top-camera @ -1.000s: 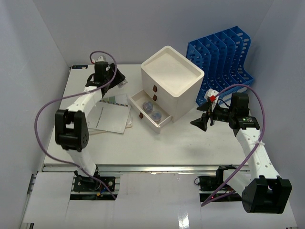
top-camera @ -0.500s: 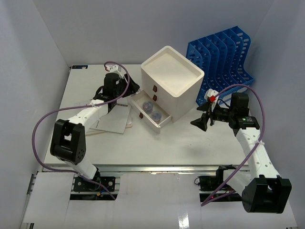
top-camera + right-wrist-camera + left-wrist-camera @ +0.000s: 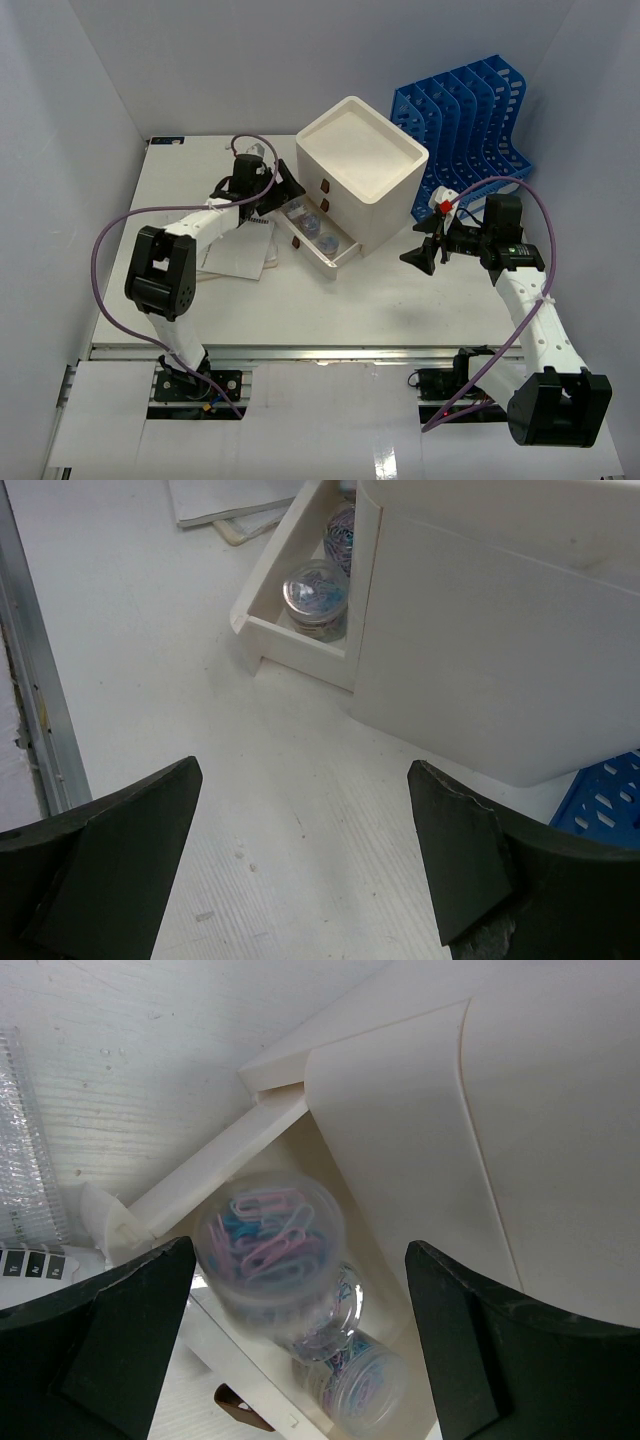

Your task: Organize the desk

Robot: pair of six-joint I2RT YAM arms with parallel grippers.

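The white surface point(image 3: 340, 300) fills the middle of the top view, with its metal rail point(image 3: 330, 352) along the lower edge. At its centre a white drawer box point(image 3: 362, 165) is set, and its bottom drawer point(image 3: 335, 262) is pulled out toward the lower left. Jars of paper clips point(image 3: 318, 232) are seen inside it. A blue file rack point(image 3: 470, 105) is placed just behind the box, at the upper right. Left of the drawer, papers point(image 3: 238, 255) are laid flat. The left fingers point(image 3: 284, 188) are spread wide over the drawer's far end, gripping nothing. One blurred jar point(image 3: 270, 1240) is seen between them, untouched. The right fingers point(image 3: 418, 255) are held apart and empty, right of the box.
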